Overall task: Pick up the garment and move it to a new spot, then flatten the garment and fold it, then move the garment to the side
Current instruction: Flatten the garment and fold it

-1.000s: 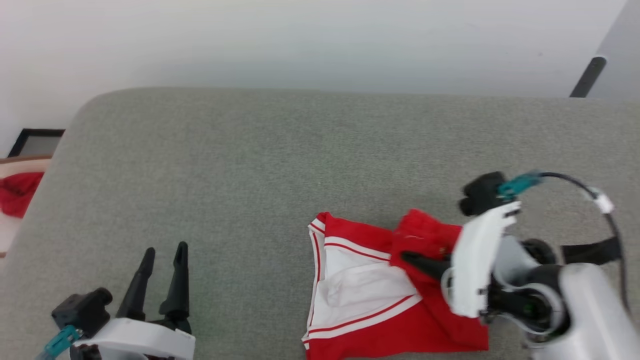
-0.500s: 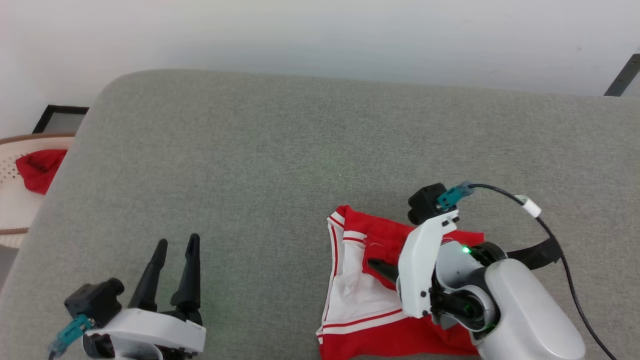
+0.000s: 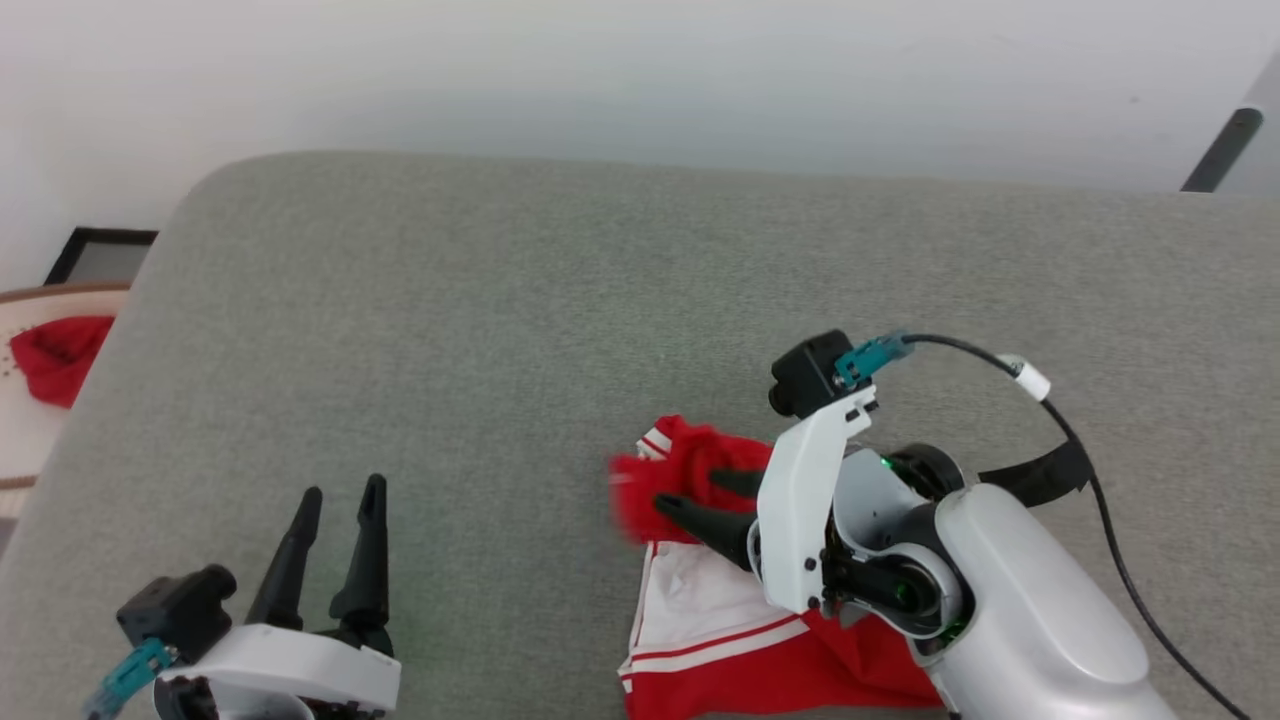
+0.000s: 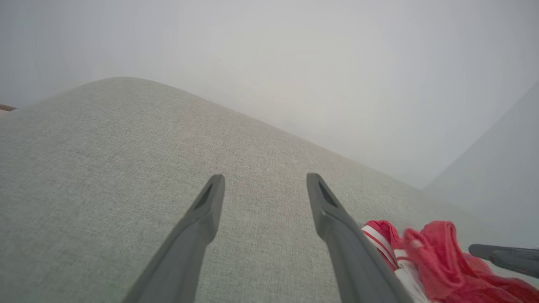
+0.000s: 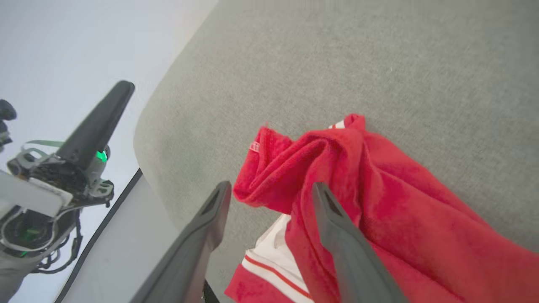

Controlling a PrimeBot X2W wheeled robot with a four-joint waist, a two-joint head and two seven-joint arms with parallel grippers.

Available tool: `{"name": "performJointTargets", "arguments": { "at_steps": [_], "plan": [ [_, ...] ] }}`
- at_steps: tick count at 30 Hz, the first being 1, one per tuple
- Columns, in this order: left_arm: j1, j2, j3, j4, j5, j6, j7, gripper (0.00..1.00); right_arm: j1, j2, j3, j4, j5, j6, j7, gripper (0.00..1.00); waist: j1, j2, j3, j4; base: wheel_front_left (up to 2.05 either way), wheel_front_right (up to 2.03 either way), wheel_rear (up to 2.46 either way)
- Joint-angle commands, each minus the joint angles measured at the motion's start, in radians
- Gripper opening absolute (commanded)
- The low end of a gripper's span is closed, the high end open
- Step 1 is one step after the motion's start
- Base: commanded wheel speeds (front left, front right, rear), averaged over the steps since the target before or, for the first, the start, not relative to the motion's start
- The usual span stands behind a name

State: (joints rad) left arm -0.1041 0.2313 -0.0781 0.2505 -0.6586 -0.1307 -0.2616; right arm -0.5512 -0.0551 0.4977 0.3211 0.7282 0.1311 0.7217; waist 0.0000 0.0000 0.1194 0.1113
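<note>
Fold step, I think. Garment (image 3: pixel 720 620) bunched up on grey worktop (image 3: pixel 500 350), near front edge. Right fingers (image 5: pixel 337 235) spread wide, red flap (image 5: pixel 290 168) at tips, not pinched. Left fingers (image 3: pixel 290 560) spread, empty. Next: leave flap, pull away.

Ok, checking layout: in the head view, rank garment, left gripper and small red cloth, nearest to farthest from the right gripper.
1. garment, right beside the right gripper, lower centre-right.
2. left gripper, lower left.
3. small red cloth, far left edge.
</note>
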Motion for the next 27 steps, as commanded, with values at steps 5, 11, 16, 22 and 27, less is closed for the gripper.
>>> {"name": "performJointTargets", "arguments": {
  "at_steps": [5,11,16,22,27],
  "plan": [
    [0.016,0.006,0.014,-0.005,0.014,0.0,-0.003,1.0,0.016,-0.064,0.008,-0.11,0.04,-0.001,0.0,1.0,0.0,0.0,-0.015,-0.038,0.0,0.0,0.0],
    [0.028,0.013,0.028,-0.008,0.026,0.0,-0.003,1.0,0.066,-0.175,-0.031,-0.237,0.061,-0.001,-0.038,1.0,0.0,0.0,-0.028,-0.081,0.0,0.0,0.0],
    [0.04,0.015,0.038,-0.013,0.029,0.0,-0.003,1.0,0.138,-0.231,-0.088,-0.303,0.085,-0.001,-0.088,1.0,0.0,0.0,-0.04,-0.115,0.0,0.0,0.0],
    [0.051,0.023,0.046,-0.009,0.047,0.0,-0.003,1.0,0.218,-0.291,-0.128,-0.357,0.077,-0.001,-0.173,1.0,0.0,0.0,-0.05,-0.155,0.0,0.0,0.0],
    [0.062,0.03,0.056,-0.01,0.066,0.0,-0.003,1.0,0.273,-0.339,-0.164,-0.354,0.048,-0.001,-0.294,1.0,0.0,0.0,-0.061,-0.181,0.0,0.0,0.0]
  ]
}}
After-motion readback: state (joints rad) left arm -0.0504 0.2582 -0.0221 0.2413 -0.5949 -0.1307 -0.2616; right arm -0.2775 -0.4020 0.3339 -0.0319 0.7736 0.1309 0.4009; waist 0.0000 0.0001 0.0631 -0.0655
